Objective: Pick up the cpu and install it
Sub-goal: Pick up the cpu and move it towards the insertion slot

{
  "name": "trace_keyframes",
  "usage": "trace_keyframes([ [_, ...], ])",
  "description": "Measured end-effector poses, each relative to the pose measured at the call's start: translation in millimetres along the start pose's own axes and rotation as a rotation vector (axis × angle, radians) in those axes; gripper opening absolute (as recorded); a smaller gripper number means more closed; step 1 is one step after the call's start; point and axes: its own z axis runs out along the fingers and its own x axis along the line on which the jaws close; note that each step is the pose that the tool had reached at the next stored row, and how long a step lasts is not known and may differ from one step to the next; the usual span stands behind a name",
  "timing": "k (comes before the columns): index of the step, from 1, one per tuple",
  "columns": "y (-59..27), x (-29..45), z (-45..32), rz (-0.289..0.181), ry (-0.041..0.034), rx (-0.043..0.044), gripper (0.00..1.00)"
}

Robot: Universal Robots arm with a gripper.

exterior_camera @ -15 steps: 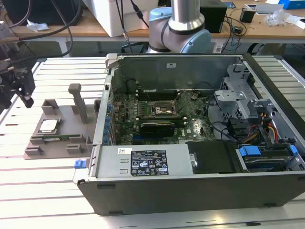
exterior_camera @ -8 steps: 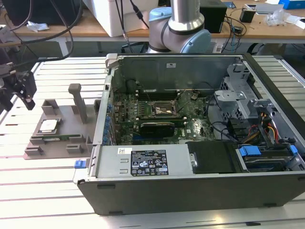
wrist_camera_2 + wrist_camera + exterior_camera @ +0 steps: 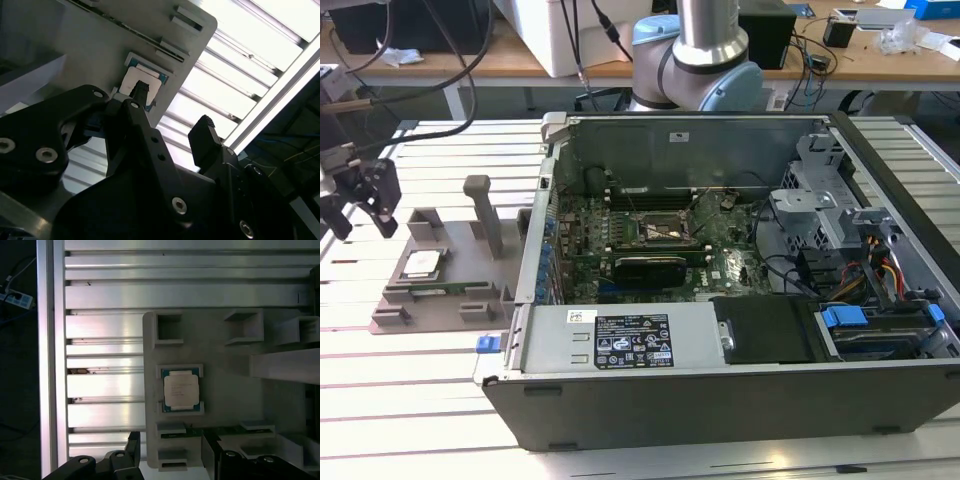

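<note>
The cpu [image 3: 423, 264] is a small square chip with a pale metal top. It lies flat in a recess of the grey holder plate [image 3: 450, 235] at the exterior view's left, and both wrist views look down on the cpu [image 3: 181, 391] [image 3: 136, 79]. My gripper [image 3: 362, 222] hangs open above the table, to the left of the plate and apart from the chip. Its two black fingers [image 3: 204, 131] stand spread with nothing between them. The motherboard socket [image 3: 658, 231] sits inside the open computer case [image 3: 720, 385].
A thin green memory stick [image 3: 442, 291] lies in a slot of the holder plate beside the chip. A tall grey post [image 3: 484, 212] rises from the plate. The slatted aluminium table [image 3: 410, 400] ends near the gripper at the left. Desks with cables stand behind.
</note>
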Motion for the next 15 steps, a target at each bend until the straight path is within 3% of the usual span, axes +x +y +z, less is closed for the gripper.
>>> trace_keyframes([
  [7,0.0,0.1,3.9,0.000,-0.0001,-0.0001,0.60],
  [8,1.5,-3.4,7.5,0.000,0.0000,0.0054,0.60],
  [9,5.9,-11.6,11.8,-0.007,0.0012,0.0053,0.60],
  [10,8.8,-14.1,15.9,-0.045,0.0012,0.0044,0.60],
  [11,14.5,-19.2,26.5,-0.056,0.0016,0.0040,0.60],
  [15,19.9,-19.0,54.5,-0.065,0.0019,0.0038,0.60],
])
